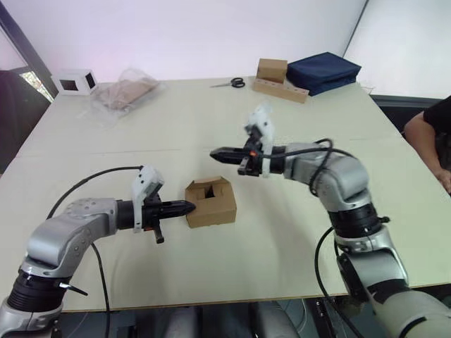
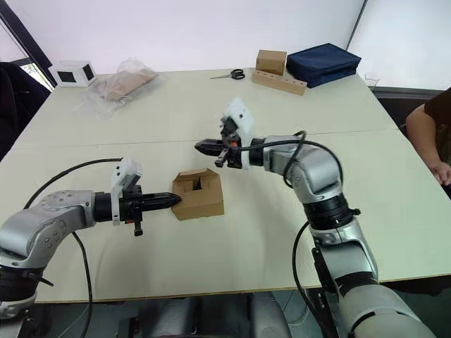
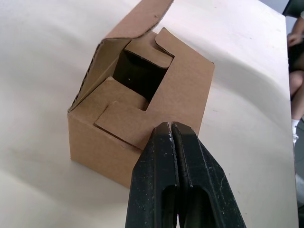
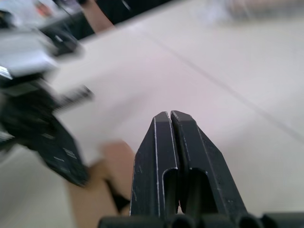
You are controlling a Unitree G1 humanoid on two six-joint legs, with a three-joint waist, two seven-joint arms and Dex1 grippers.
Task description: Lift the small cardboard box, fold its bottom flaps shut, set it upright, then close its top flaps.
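Stuff sits along the far edge of the pale, smooth surface, well apart from the work: a white cube with a dark window at the far left; a crinkly clear plastic bag with something tan inside, just beside the cube; a pair of scissors near the middle; a brown block on a long wooden strip with holes; a soft dark blue bag touching that strip on its right; a person's arm shows at the right edge.

The small cardboard box stands on the surface near the front, between the two arms; nothing else is near it; it is plain brown, square-cornered and matte; its top flaps are partly folded in, one still tilted up, and a dark gap shows between them.

The left gripper points sideways at the box, its tip touching the box's left side; its black jaws are clenched together with nothing between them.

The right gripper hangs in the air beyond and above the box, not touching it; its jaws are clenched together too, grasping nothing.
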